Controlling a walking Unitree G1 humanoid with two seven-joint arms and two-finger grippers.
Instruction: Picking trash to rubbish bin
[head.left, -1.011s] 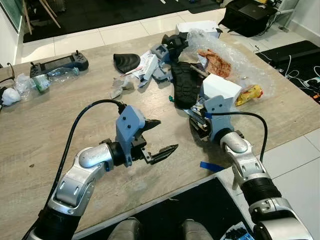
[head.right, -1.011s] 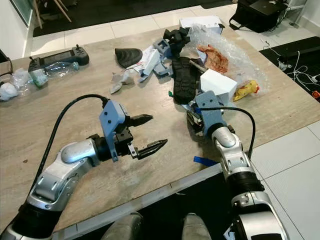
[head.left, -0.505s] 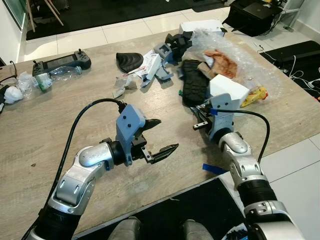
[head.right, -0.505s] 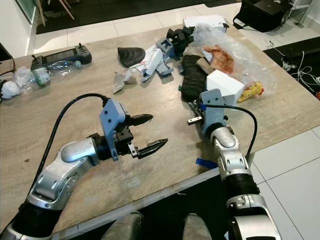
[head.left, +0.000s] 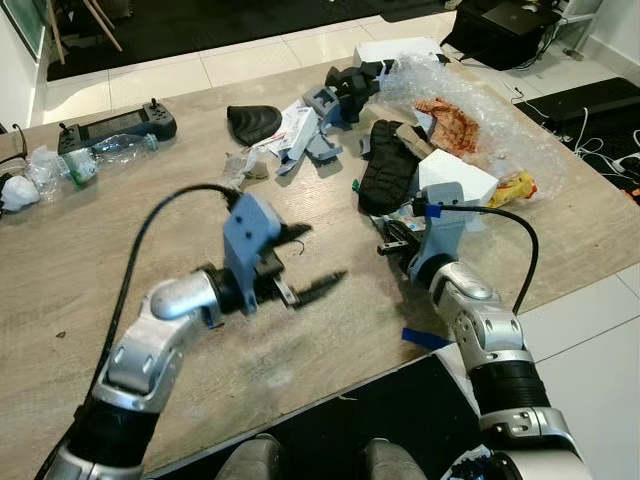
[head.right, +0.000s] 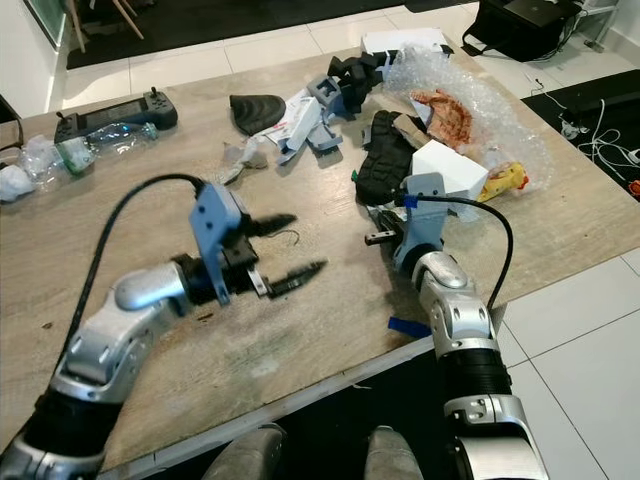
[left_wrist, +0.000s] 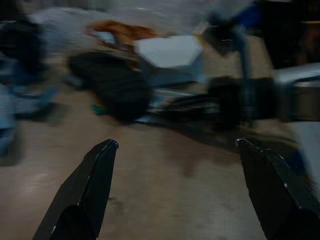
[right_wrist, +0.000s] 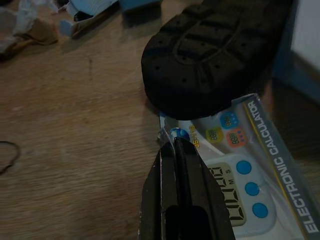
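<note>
While the left gripper (head.left: 305, 262) hovers spread wide over bare table (head.left: 60, 270), the right gripper (right_wrist: 176, 150) has drawn nearer — fingers pinched on the calculator packaging (right_wrist: 240, 170). That trash now lies right of centre under the black sole (head.left: 385, 178) — lifting seems next.

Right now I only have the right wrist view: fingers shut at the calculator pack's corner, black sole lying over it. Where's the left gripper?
Observer: The left gripper is open above bare table, to the left of the right gripper that is shut on the calculator pack.
Operator: What's around the sole?
Observer: The black sole sits at the near edge of a pile, with a white box to its right and bubble wrap behind.
Operator: Anything far left?
Observer: A crushed plastic bottle beside a black handheld controller.
</note>
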